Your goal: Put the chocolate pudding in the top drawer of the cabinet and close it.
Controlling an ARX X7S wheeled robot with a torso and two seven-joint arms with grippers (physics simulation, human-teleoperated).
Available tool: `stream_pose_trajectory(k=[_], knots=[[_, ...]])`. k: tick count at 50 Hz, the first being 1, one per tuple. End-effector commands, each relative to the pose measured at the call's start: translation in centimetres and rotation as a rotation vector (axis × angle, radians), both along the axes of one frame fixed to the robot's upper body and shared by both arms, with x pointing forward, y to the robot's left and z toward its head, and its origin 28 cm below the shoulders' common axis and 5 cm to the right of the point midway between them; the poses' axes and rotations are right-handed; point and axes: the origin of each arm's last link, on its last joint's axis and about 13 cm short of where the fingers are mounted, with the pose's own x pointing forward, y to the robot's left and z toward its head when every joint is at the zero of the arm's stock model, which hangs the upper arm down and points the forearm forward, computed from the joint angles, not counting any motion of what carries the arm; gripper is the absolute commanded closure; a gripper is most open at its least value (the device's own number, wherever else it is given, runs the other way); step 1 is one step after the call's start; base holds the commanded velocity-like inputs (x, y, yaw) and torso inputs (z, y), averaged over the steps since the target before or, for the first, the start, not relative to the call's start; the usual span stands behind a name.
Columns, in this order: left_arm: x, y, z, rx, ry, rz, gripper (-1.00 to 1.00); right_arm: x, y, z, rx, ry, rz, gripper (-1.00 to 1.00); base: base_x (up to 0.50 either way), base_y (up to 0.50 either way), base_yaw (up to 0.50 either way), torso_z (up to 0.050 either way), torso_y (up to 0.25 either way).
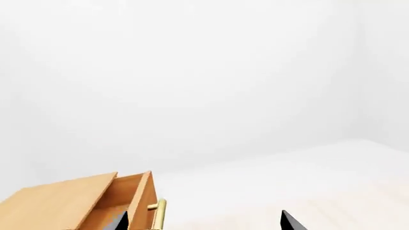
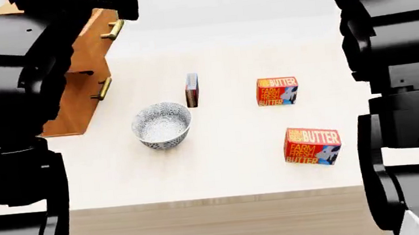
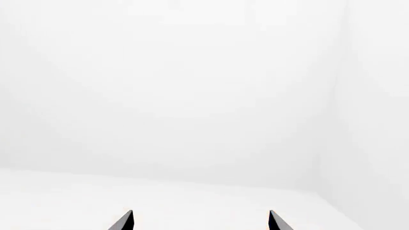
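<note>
— Both arms fill the near edges of my head view, raised high. What about the grippers?

— Left gripper [image 1: 204,223] has its 2 tips spread wide with nothing between them; right gripper [image 3: 200,221] is the same, wide apart and empty.

— And the pudding?

— Chocolate pudding [image 2: 192,90] stands on edge on the table [image 2: 230,175], just beyond the patterned bowl [image 2: 162,125], apart from 2 butter boxes [image 2: 277,91]. Left of it, the cabinet [image 2: 67,101] has its top drawer [image 1: 131,203] pulled out.
</note>
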Motion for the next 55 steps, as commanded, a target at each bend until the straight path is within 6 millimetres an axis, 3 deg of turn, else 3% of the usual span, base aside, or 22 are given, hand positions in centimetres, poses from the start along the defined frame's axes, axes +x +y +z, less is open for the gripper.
stream_pose_trajectory(k=[1, 9, 15, 35, 45, 55], knots=[[1.8, 0.4, 6.1, 0.05, -0.03, 0.051, -1.0, 0.9, -0.3, 7.1, -0.014, -0.023, 0.003, -1.0, 0.0, 0.0, 0.0, 0.05, 0.0], [2.6, 0.3, 6.6, 0.021, -0.024, 0.079, -1.0, 0.4, -0.2, 8.9, 0.006, -0.003, 0.027, -1.0, 0.0, 0.0, 0.0, 0.001, 0.0], [2.1, 0.2, 6.3, 0.015, -0.028, 0.07, -1.0, 0.5, -0.3, 8.4, 0.0, 0.036, 0.038, -1.0, 0.0, 0.07, 0.0, 0.0, 0.0], [1.5, 0.5, 5.4, 0.013, -0.027, 0.072, -1.0, 0.6, 0.3, 8.0, 0.01, 0.061, 0.072, -1.0, 0.02, 0.5, 0.0, 0.0, 0.0], [1.5, 0.5, 5.4, 0.023, -0.028, 0.067, -1.0, 0.8, 0.6, 7.5, 0.024, 0.08, 0.116, -1.0, 0.03, 0.01, 0.0, 0.0, 0.0], [1.5, 0.5, 5.4, 0.027, -0.028, 0.064, -1.0, 0.9, 0.7, 7.2, 0.022, 0.086, 0.121, -1.0, 0.5, 0.0, 0.0, 0.0, 0.0]])
